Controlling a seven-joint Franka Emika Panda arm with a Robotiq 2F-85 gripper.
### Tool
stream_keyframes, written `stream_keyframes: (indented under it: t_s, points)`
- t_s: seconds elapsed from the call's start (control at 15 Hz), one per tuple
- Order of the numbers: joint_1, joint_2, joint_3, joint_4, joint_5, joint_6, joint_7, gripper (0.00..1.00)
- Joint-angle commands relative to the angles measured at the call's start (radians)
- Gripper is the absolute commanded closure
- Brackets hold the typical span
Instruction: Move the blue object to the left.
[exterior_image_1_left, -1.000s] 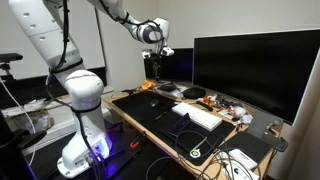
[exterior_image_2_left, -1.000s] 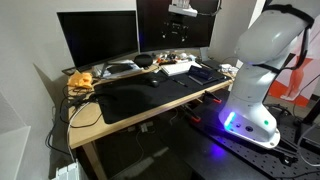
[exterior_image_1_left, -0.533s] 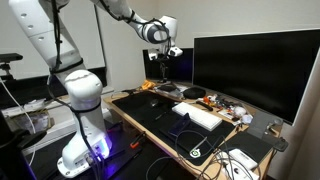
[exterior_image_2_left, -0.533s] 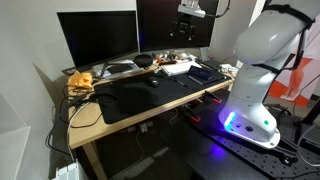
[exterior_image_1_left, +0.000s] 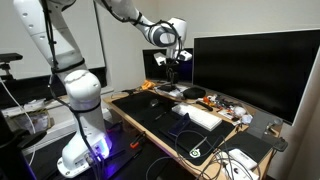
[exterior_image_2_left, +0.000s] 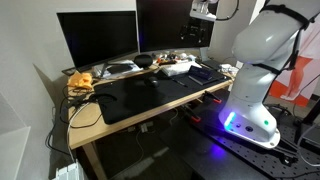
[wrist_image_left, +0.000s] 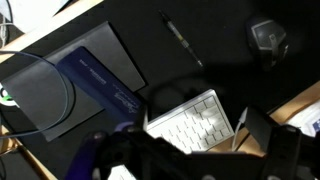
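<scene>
Office corner: wooden tabletop (exterior_image_2_left: 95, 120) mostly under a black mat (exterior_image_2_left: 140, 100), with a wide dark monitor (exterior_image_1_left: 255, 70) standing behind the white keyboard (wrist_image_left: 195, 122). An exterior view shows one more screen (exterior_image_2_left: 97, 40) along the back edge. The white arm (exterior_image_1_left: 75, 95) stands on its base beside the tabletop and reaches up and over. The jaws hang high above the keyboard's end of the mat, well apart from everything lying there. In the wrist view the jaws are dark shapes along the lower edge, and in both exterior views they are small, but they are open. The blue object (wrist_image_left: 100, 75) is flat, dark navy and booklet-like, with pale lettering along one long edge. It lies on the mat just beside the keyboard, its near corner close to the keyboard's corner. I can pick it out in both exterior views. A thin cable loop (wrist_image_left: 45, 95) curls on the side of the blue object away from the keyboard and overlaps its edge. A slim pen (wrist_image_left: 180, 38) lies on the mat near the keyboard, apart from it. A dark mouse (wrist_image_left: 268, 38) sits farther along from the pen, also apart from the keyboard. Small clutter (exterior_image_1_left: 215, 100) is strewn between the keyboard and the monitor, too small to identify.
</scene>
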Motion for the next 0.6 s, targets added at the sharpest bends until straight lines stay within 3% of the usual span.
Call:
stream_keyframes:
  t_s: [0.0, 0.13, 0.2, 0.53]
  points:
    - [-0.032, 0.05, 0.002, 0.01, -0.131, 0.022, -0.035, 0.0]
    - [-0.039, 0.072, 0.004, 0.019, -0.213, 0.006, -0.02, 0.0]
    - [-0.028, 0.048, -0.001, 0.003, -0.164, 0.005, -0.011, 0.0]
    - [-0.028, 0.059, -0.002, 0.003, -0.171, 0.005, -0.01, 0.0]
